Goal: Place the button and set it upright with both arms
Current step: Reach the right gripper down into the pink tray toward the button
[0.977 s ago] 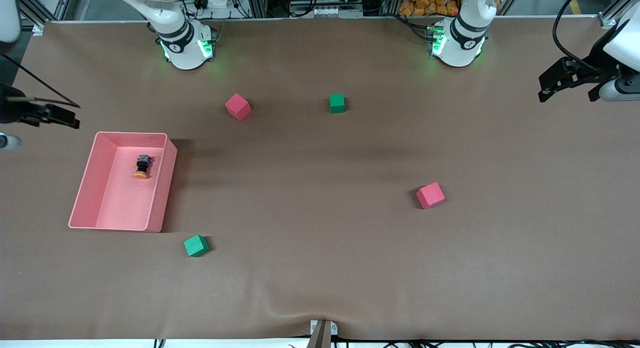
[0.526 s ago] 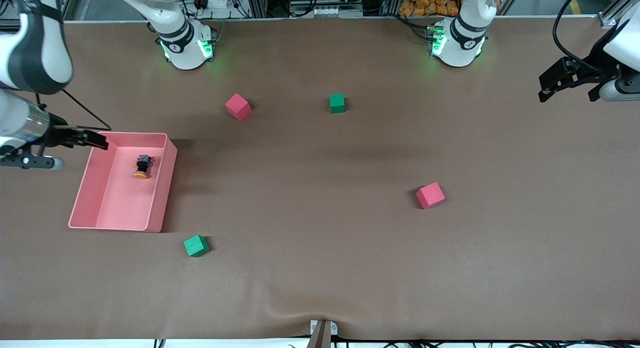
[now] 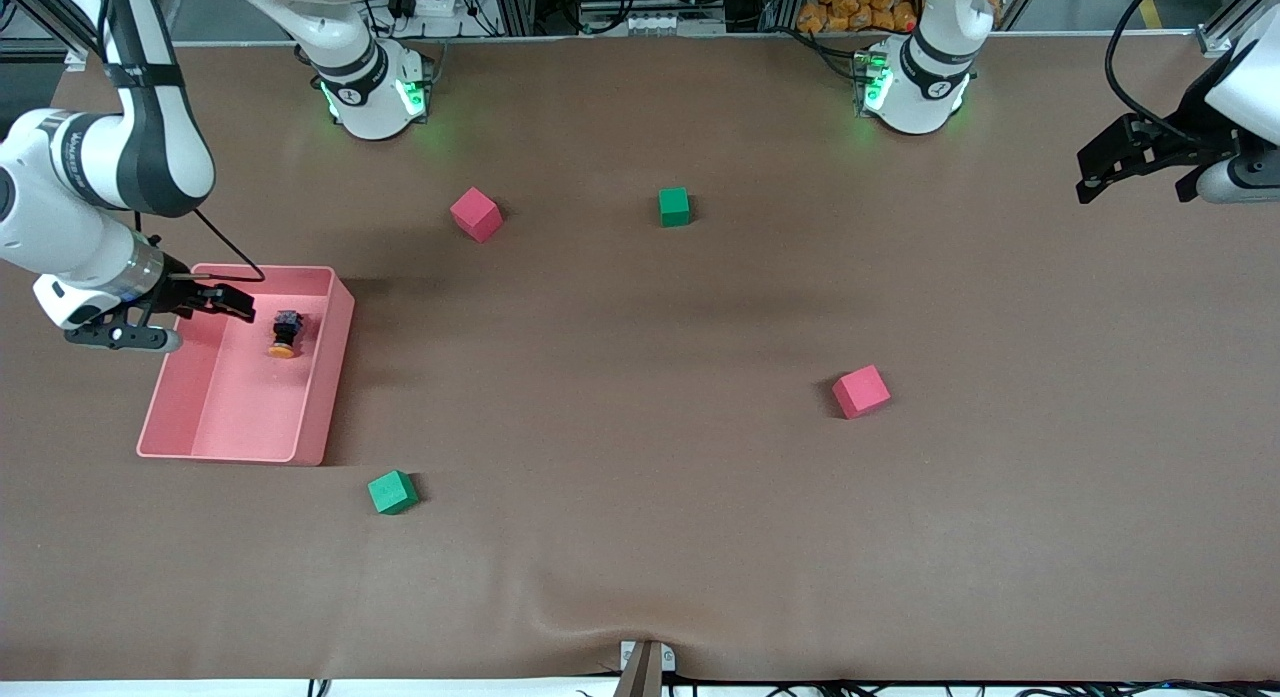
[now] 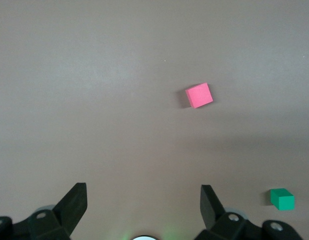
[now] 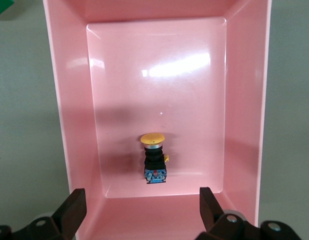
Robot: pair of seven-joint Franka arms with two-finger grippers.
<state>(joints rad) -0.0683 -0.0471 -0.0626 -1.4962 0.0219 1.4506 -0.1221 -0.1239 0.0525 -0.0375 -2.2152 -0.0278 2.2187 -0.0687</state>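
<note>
We are seeing the button (image 3: 285, 334) lying on its side inside the pink bin (image 3: 320, 397), in the half of the bin farther from the front camera, its orange cap pointing toward that camera and its black body toward the robots' bases. In the right wrist view the button (image 5: 153, 159) is sitting on the bin floor, apart from the walls (image 5: 57, 125).

The right tool (image 3: 225, 300) is hanging over the bin's rim at the corner farthest from the front camera, well above the button and not touching it. Its fingers (image 5: 72, 210) are spread wide, with nothing between them.

The left tool (image 3: 1135, 162) is waiting over the table (image 3: 640, 537) at the left arm's end, well apart from the bin; its fingers (image 4: 74, 202) are also standing wide apart and holding nothing. Under it, the left wrist view is showing a red cube (image 4: 199, 95) and a green cube (image 4: 282, 198) on the table.
</note>
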